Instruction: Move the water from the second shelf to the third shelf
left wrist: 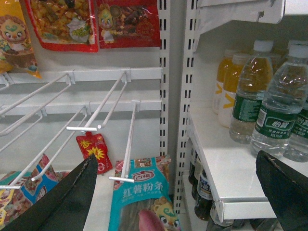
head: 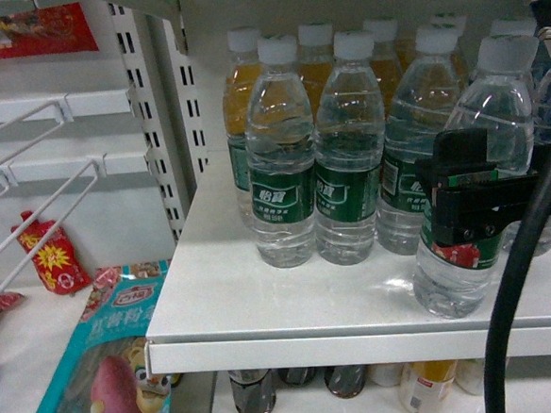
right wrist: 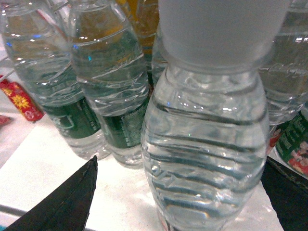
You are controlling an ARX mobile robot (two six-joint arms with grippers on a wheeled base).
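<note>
Right gripper (head: 465, 207) is at the near right of the white shelf (head: 263, 302), jaws around the water (head: 474, 202), one black finger on each side of the bottle in the right wrist view. Whether they press on it, can't tell. Bottle stands upright on the shelf near the front edge, white cap, green label with a red patch low down.

Left gripper (left wrist: 178, 192) hangs free left of the shelf, jaws spread wide, nothing between them.

Surface: white metal shelf, slotted uprights on its left side. Further back, rows of other water bottles (head: 280, 159) with green labels and white Chinese characters, not legible. Behind them, orange drink bottles (left wrist: 230, 86). Dark bottles (head: 253, 392) on the shelf below.

Left bay: white wire peg hooks (left wrist: 96, 110) on a white back panel. Teal snack bag (head: 103, 370) with Chinese text and a cartoon figure, small red sachet (head: 54, 255), red snack packs (left wrist: 127, 21) hung up top.
</note>
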